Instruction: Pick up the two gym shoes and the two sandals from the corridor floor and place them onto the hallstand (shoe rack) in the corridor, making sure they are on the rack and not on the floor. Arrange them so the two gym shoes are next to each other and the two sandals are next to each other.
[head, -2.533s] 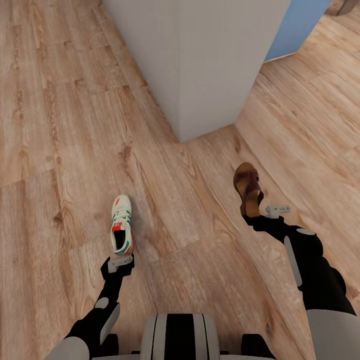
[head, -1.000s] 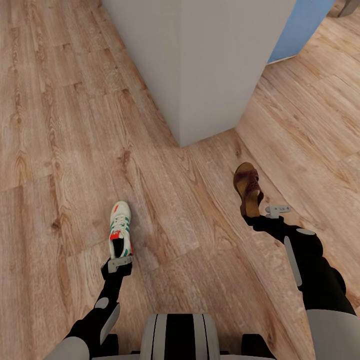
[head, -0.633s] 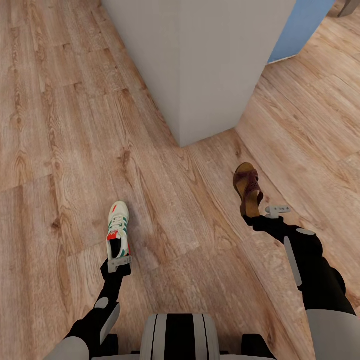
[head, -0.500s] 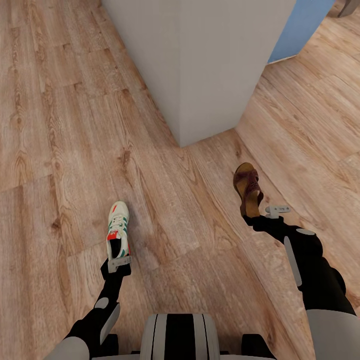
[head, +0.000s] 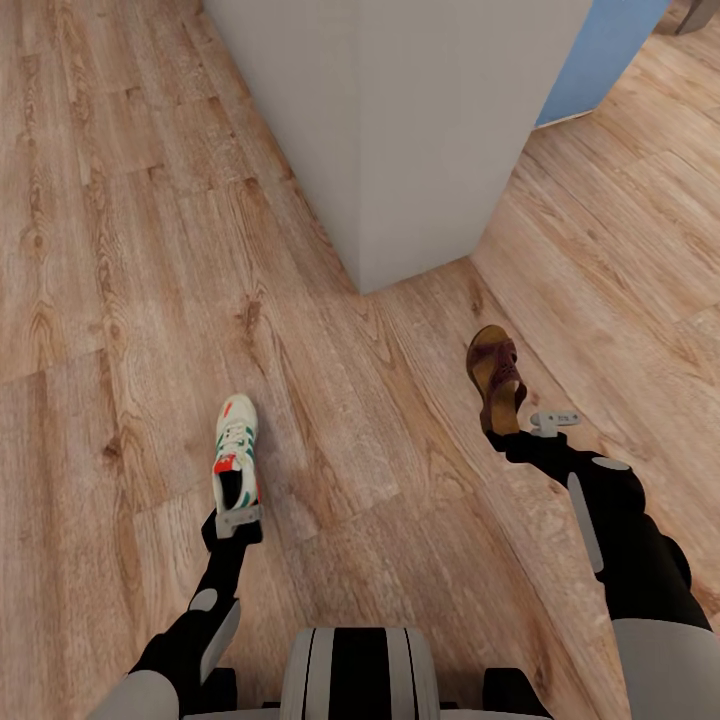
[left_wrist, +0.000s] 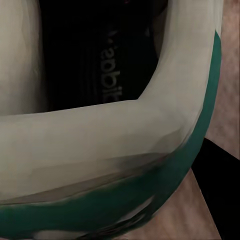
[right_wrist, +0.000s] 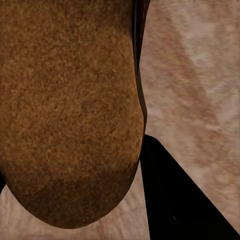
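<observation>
One gym shoe (head: 235, 452), white with green stripes and a red-orange tongue, hangs toe-forward just above the corridor floor (head: 120, 250). My left gripper (head: 238, 520) is shut on its heel. In the left wrist view the shoe's white collar (left_wrist: 100, 135) and dark inside sit very close. One dark reddish-brown sandal (head: 495, 372) is held at its heel by my right gripper (head: 525, 425), which is shut on it. The right wrist view looks straight onto the sandal's brown cork-like surface (right_wrist: 70, 110). The hallstand is out of view.
A grey-white wall corner (head: 400, 130) juts toward me at the top centre, with floor open on both sides of it. A blue panel (head: 600, 50) stands behind it at the upper right. My base (head: 360, 675) is at the bottom edge.
The left gripper and the gym shoe have drifted slightly left and the shoe has tilted a little. The right arm and sandal have held still. The view crept forward earlier.
</observation>
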